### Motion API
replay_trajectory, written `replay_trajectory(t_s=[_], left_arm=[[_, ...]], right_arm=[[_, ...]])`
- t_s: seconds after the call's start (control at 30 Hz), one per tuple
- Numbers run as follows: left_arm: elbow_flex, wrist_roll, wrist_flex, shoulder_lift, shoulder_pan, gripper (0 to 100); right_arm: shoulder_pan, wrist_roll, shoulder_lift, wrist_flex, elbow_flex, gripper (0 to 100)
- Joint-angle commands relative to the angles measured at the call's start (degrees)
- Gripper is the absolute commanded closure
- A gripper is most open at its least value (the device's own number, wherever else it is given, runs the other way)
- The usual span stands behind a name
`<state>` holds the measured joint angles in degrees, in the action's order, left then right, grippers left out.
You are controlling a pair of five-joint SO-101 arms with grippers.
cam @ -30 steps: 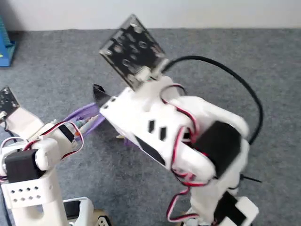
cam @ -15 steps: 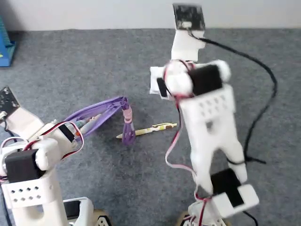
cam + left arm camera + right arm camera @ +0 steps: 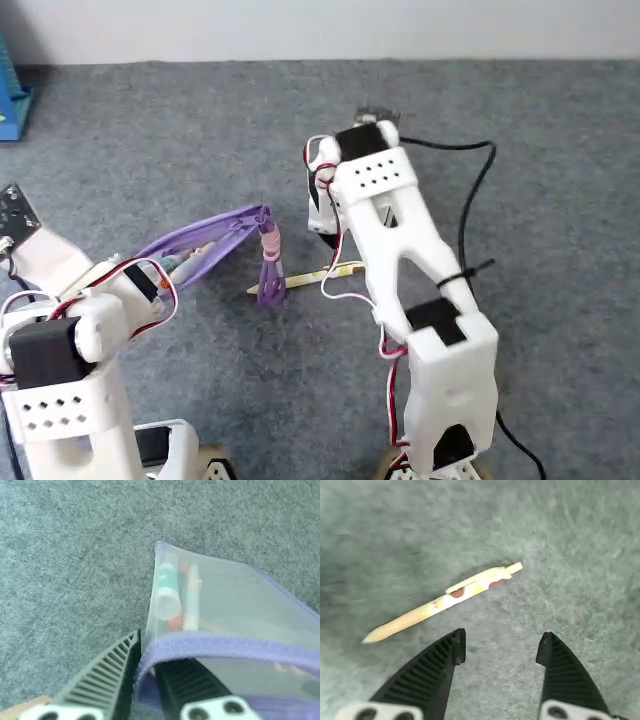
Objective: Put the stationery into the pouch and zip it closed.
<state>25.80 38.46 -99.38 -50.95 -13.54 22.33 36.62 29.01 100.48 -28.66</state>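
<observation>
My right gripper (image 3: 502, 640) hangs open above the pen (image 3: 445, 600); my left gripper (image 3: 147, 655) pinches the pouch (image 3: 225, 615) by its rim.

I keep the left one clamped on the purple rim so the mouth stays lifted and open, other stationery already showing through the mesh. The pen lies flat near the middle of the surface (image 3: 150, 130), just off the pouch's free end. Over the last second my right arm swung off the pouch and came down over the pen; pouch and pen haven't shifted.
</observation>
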Motion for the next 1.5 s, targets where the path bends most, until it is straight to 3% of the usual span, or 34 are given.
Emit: replay_trajectory(t_s=[0.0, 0.53, 1.03, 1.23, 1.33, 1.47], left_arm=[[-1.27, 0.53, 0.53, -0.88, -0.62, 99], [-1.27, 0.53, 0.62, -0.79, -0.62, 99], [-1.27, 0.53, 0.62, -0.62, -0.62, 99], [-1.27, 0.53, 0.62, -0.70, -0.62, 99], [-1.27, 0.53, 0.62, -0.70, -0.62, 99], [-1.27, 0.53, 0.62, -0.79, -0.62, 99]], right_arm=[[-2.24, 1.23, 2.33, -1.36, -0.26, 76.7], [-4.00, 1.58, 7.96, -14.64, -0.26, 76.8], [-0.92, 4.84, 17.80, -14.46, -2.20, 77.2], [-0.75, 6.42, 18.24, -17.10, -2.46, 99.8], [-0.84, 6.33, 17.71, -17.01, -2.46, 95.3], [-1.10, 6.33, 17.63, -13.76, -6.95, 98.9]])
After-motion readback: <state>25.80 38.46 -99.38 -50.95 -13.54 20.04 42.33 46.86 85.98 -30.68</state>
